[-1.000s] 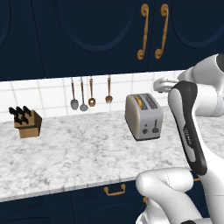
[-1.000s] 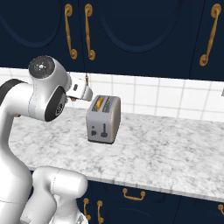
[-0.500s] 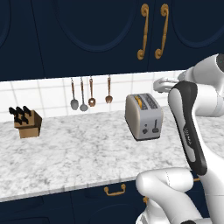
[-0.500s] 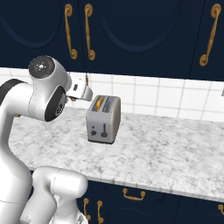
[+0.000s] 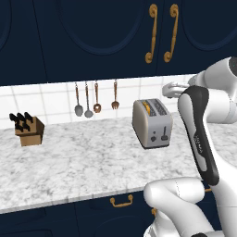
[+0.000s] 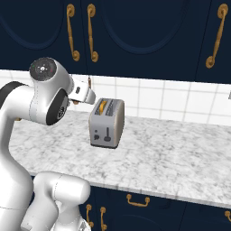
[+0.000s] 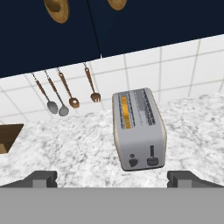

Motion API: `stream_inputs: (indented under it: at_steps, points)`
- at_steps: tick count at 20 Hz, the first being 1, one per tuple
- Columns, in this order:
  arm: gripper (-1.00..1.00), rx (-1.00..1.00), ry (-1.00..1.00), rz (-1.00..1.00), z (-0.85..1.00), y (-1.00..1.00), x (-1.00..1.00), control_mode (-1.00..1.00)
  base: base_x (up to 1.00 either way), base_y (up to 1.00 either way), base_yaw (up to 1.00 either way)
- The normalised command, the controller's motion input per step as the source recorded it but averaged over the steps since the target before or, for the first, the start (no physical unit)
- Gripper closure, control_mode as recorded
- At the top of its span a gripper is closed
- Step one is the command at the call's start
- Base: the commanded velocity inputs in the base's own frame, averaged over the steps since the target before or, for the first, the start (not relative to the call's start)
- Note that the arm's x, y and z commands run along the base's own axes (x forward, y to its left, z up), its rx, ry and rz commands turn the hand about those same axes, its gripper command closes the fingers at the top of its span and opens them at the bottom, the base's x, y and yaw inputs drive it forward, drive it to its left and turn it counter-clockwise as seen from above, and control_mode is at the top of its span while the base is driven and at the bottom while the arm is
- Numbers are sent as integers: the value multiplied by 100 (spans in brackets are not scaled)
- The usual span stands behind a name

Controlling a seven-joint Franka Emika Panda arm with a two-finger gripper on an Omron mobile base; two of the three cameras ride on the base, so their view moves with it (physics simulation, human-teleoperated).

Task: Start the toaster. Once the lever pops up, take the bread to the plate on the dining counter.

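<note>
The silver-grey toaster point(image 5: 152, 124) point(image 6: 107, 124) point(image 7: 138, 131) stands on the marbled wall counter point(image 5: 83, 162), its dark-detailed end panel facing me. A golden slice of bread point(image 7: 125, 112) point(image 5: 146, 107) point(image 6: 103, 107) sits in one slot. The lever point(image 7: 152, 158) point(image 5: 164, 135) point(image 6: 107, 134) is on that panel beside a round knob. My gripper point(image 7: 113, 178) hovers above and in front of the toaster, open wide, with nothing between its fingertips point(image 7: 43, 178). The plate and the dining counter are out of view.
A wooden knife block point(image 5: 28, 130) point(image 7: 6, 138) sits at the counter's left. Several utensils point(image 5: 95, 99) point(image 7: 65, 94) hang on the tiled backsplash behind. Navy wall cabinets with brass handles point(image 5: 159, 32) overhang the counter. My own arm point(image 5: 199, 134) rises right of the toaster.
</note>
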Motion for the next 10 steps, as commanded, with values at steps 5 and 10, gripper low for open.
stream_inputs:
  at_steps: [5,10]
  points:
    - [-100,0,0,0,0,0,0,-100,0,0,0]
    - [-100,0,0,0,0,0,0,-100,0,0,0]
